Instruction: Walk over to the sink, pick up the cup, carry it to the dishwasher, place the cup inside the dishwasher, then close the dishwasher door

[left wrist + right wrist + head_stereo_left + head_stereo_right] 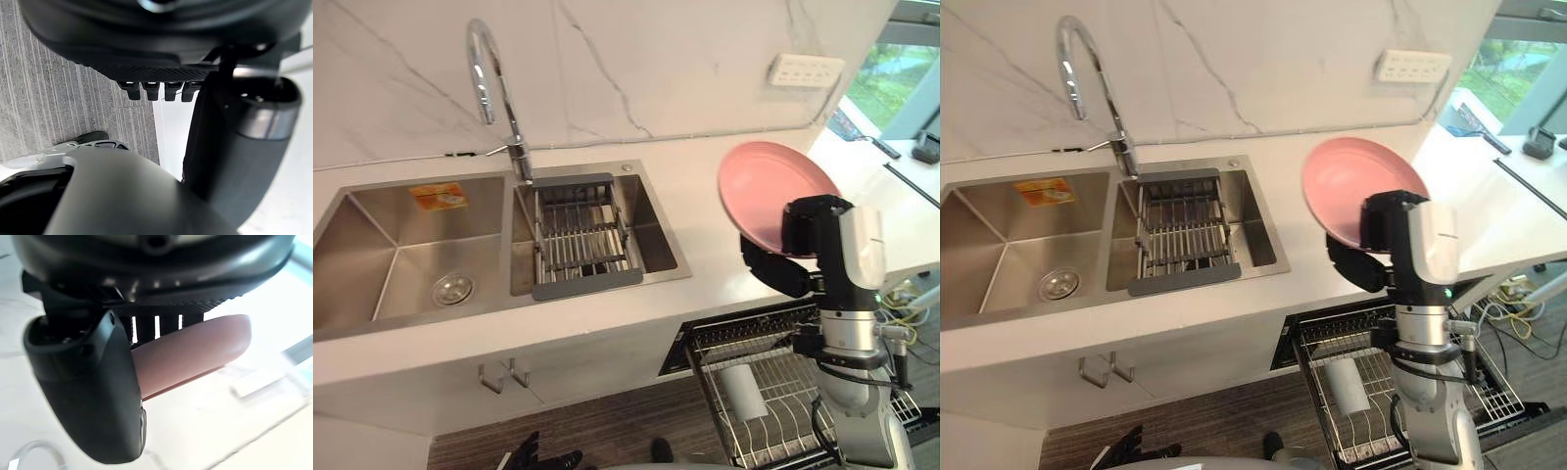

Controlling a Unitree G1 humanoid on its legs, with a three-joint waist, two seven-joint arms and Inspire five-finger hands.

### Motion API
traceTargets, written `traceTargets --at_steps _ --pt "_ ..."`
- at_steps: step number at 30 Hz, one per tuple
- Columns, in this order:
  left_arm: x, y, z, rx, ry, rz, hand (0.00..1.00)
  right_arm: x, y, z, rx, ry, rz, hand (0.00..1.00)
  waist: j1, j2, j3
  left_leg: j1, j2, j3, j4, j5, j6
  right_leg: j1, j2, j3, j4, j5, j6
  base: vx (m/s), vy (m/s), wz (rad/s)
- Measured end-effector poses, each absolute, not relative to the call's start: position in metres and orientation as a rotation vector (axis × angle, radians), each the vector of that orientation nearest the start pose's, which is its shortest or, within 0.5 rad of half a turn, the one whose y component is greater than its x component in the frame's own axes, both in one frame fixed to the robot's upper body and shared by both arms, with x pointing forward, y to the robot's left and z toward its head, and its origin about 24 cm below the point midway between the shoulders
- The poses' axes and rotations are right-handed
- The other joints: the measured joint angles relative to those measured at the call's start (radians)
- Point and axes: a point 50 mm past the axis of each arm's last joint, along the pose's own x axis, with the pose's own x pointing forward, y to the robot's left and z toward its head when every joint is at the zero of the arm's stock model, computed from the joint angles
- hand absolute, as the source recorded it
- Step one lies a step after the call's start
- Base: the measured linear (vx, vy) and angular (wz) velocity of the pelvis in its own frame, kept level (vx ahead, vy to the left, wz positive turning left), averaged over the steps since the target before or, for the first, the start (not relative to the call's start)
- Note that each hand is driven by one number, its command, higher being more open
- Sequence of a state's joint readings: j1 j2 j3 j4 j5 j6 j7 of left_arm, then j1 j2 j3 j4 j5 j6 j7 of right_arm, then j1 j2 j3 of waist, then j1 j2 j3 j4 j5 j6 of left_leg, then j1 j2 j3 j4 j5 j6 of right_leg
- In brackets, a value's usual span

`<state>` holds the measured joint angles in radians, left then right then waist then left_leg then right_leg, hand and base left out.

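Above the right part of the table (690,201), close to its front edge, the right robot hand (808,227) grips a pink plate (769,181), held up on edge with its face toward the sink. The right wrist view shows the thumb (93,396) pressed over the plate's rim and the fingers behind it. Below that front edge, the dishwasher rack (783,357) is drawn out over the floor, and a white cup (744,390) sits among its wires at the rack's left side; I cannot tell whether it stands straight or leans. Set into the left and middle of the table is a double steel sink (509,186). Its left basin has an orange sticker (438,196) on the back wall and a round drain (452,289) in the bottom. A grey-framed drying rack (582,235) spans the right basin from back to front. A curved chrome faucet (494,78) rises at the sink's back edge between the basins. The left robot hand (543,455) hangs low near the floor in front of the cabinets, its fingers relaxed and holding nothing.
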<state>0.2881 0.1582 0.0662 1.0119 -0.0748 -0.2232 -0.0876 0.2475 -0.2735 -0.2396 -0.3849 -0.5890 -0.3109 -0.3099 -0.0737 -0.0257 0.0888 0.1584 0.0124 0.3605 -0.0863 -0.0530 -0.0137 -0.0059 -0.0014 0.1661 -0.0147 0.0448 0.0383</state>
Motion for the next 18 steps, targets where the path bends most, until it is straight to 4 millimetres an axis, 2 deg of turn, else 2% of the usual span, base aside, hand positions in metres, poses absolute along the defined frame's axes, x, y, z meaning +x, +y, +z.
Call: traceTargets --at_steps 3,6,11,14,16,18 --pt "0.034 0.221 -0.158 0.024 1.073 0.141 1.0 0.182 -0.233 0.122 -0.892 -0.495 -0.413 0.0 -0.025 0.007 -0.01 0.001 0.005 0.031 0.0 -0.011 -0.005 -0.013 0.011 0.029 0.001 0.004 0.003 0.05 -0.022 -0.38" --pt "0.035 0.22 -0.158 0.037 1.079 0.124 1.0 0.177 -0.24 0.116 -0.89 -0.452 -0.442 0.0 -0.035 0.013 -0.01 -0.002 0.013 0.069 0.025 -0.033 -0.009 -0.027 0.023 0.071 0.01 0.006 0.004 0.04 -0.03 -0.42" --pt "0.04 0.216 -0.159 0.043 1.08 0.095 1.0 0.175 -0.248 0.105 -0.843 -0.394 -0.504 0.0 -0.052 0.034 0.008 -0.033 0.031 0.123 0.122 -0.096 -0.007 -0.055 0.033 0.102 0.045 0.004 0.006 -0.01 -0.03 -0.36" --pt "0.055 0.212 -0.158 0.064 1.05 0.048 1.0 0.176 -0.253 0.099 -0.832 -0.366 -0.549 0.0 -0.057 0.049 0.049 -0.097 0.045 0.139 0.21 -0.133 0.002 -0.107 0.033 0.111 0.085 -0.007 0.012 -0.06 -0.03 -0.15" --pt "0.067 0.211 -0.156 0.062 1.021 0.038 1.0 0.182 -0.258 0.095 -0.821 -0.346 -0.588 0.0 -0.063 0.063 0.089 -0.149 0.056 0.146 0.269 -0.157 0.009 -0.152 0.032 0.111 0.11 -0.015 0.004 -0.07 -0.019 -0.1" --pt "0.073 0.209 -0.155 0.055 1.001 0.033 1.0 0.185 -0.26 0.094 -0.807 -0.338 -0.609 0.0 -0.066 0.075 0.118 -0.183 0.065 0.151 0.308 -0.172 0.013 -0.179 0.032 0.109 0.123 -0.016 0.004 -0.06 -0.004 -0.11"
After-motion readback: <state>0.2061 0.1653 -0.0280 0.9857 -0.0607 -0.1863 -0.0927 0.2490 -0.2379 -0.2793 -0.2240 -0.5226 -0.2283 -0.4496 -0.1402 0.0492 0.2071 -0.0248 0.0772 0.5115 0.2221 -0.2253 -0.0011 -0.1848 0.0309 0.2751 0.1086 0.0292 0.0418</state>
